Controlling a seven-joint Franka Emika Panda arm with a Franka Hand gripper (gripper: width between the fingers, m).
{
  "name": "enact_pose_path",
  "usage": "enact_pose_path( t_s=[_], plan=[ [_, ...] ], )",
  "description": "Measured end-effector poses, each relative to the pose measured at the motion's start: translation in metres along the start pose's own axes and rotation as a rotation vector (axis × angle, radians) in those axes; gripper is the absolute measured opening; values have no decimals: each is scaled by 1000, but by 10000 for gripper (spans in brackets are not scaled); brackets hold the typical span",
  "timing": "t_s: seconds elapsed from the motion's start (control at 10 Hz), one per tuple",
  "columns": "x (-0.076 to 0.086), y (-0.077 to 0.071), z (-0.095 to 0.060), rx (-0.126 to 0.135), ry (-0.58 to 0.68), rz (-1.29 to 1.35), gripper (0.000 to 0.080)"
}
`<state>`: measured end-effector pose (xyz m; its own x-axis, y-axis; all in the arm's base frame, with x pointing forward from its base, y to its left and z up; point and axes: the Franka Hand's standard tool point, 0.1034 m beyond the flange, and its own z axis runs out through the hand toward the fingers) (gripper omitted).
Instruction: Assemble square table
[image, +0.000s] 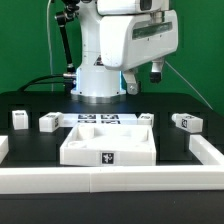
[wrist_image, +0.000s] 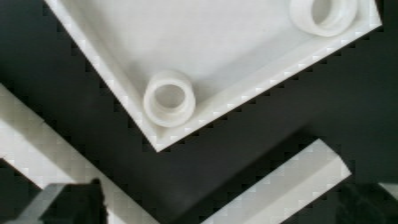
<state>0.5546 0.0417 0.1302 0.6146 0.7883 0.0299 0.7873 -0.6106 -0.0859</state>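
Square table top (image: 108, 143) bare on worktop (image: 170, 142) — leg posts (image: 48, 122) loose at 9 and 3 o'clock, none fitted; claw (image: 141, 80) open, empty.

Black matte table (image: 30, 105) fills foreground. Plain green backdrop (image: 30, 40) behind table, full width. White rail (image: 110, 182) along table's near edge, turning back at both corners. Marker board (image: 100, 118) flat at table's centre, partly hidden. Black cables (image: 57, 45) hang before backdrop above table's far edge. Light even, shadows soft.
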Motion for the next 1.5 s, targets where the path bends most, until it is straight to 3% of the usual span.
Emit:
enact_pose_path(
  t_s=[0.6,0.9,1.4,1.5],
  plan=[
    [-1,0,1,-1,-3,-29,650],
    [-19,-5,18,-72,-2,-421,650],
    [-28,-1,21,-75,-17,-573,650],
    [-37,-7,28,-78,-15,-567,650]
  ],
)
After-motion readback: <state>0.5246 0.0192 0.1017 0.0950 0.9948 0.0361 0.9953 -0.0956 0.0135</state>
